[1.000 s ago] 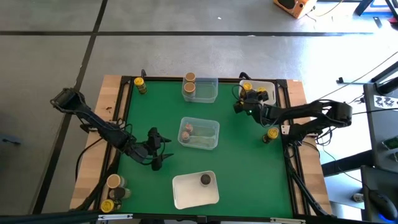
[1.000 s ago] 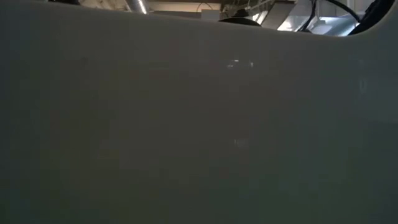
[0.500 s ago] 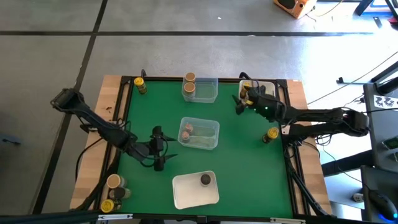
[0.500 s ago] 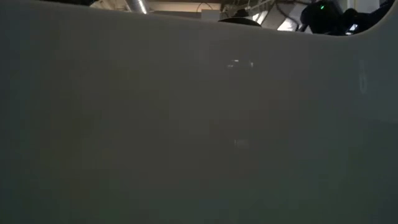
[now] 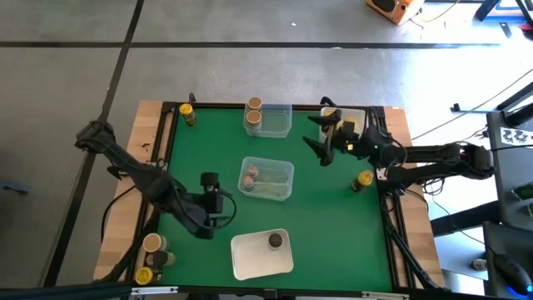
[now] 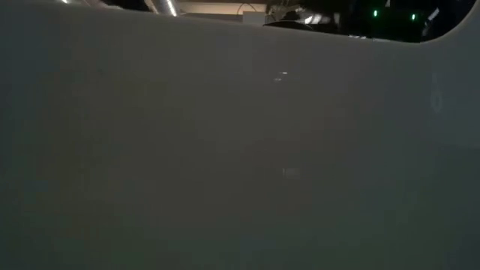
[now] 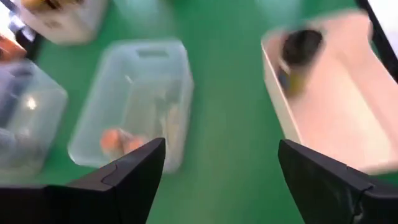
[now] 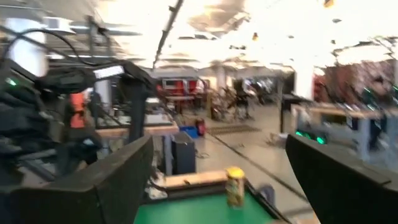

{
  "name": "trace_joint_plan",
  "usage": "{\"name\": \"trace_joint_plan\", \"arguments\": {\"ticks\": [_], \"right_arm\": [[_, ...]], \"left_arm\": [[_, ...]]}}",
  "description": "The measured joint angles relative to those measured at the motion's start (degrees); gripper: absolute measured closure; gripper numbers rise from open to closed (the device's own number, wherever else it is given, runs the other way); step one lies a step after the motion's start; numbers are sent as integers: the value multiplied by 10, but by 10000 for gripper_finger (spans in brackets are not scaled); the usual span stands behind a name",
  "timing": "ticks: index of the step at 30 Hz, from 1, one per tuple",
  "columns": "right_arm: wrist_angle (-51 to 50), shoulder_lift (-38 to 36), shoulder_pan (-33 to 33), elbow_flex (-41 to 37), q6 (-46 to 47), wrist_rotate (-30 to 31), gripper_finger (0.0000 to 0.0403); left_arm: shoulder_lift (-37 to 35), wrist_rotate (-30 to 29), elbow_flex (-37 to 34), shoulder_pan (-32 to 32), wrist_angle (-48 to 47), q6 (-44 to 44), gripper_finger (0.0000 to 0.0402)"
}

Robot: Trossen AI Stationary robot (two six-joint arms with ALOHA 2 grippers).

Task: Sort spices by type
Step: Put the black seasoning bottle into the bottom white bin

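Observation:
Small spice jars stand about the green table. Two tan-topped jars are in the far clear tray [image 5: 275,123]. Brownish jars [image 5: 250,175] [image 7: 121,140] sit in the middle clear tray [image 5: 279,185]. A dark grey jar [image 5: 275,241] [image 7: 298,50] stands in the near white tray [image 5: 250,260]. Yellow-topped jars stand loose at the far left [image 5: 189,112] [image 8: 234,185] and at the right [image 5: 363,180]. My left gripper [image 5: 218,204] [image 7: 221,168] hangs open above the mat, left of the middle tray. My right gripper [image 5: 316,135] [image 8: 217,174] is open and raised, beside the far right white tray [image 5: 356,115].
Three more jars [image 5: 152,243] [image 5: 146,273] stand inside the frame at the near left corner. A black frame rail [image 5: 387,208] runs along the table's right side. A pale grey surface [image 6: 225,150] fills nearly all of the low view.
Both arms have risen off the table. My left gripper has rolled and tipped its fingers toward the trays, staying left of the middle tray. My right gripper has lifted away from the far right white tray and tipped up from pointing down to about level.

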Motion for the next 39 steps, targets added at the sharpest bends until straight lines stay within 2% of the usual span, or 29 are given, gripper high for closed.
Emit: {"name": "trace_joint_plan", "arguments": {"ticks": [3,7,11,17,23,30,39], "right_arm": [[-2,2,23,24,-30,1,39],[1,19,34,56,-40,8,39],[1,51,38,76,-29,-20,39],[-1,118,38,113,-24,-82,39],[-2,155,38,142,-10,-132,39],[-3,165,45,146,-11,-136,39],[-14,165,45,146,-12,-125,39]], "left_arm": [[37,45,50,-13,-91,-59,92],[82,148,112,-41,-177,-126,92],[117,190,140,-85,-230,-165,92],[153,255,142,-143,-235,-218,92],[180,245,142,-182,-205,-321,92],[203,321,142,-219,-228,-365,92],[231,381,141,-253,-246,-333,92]]}}
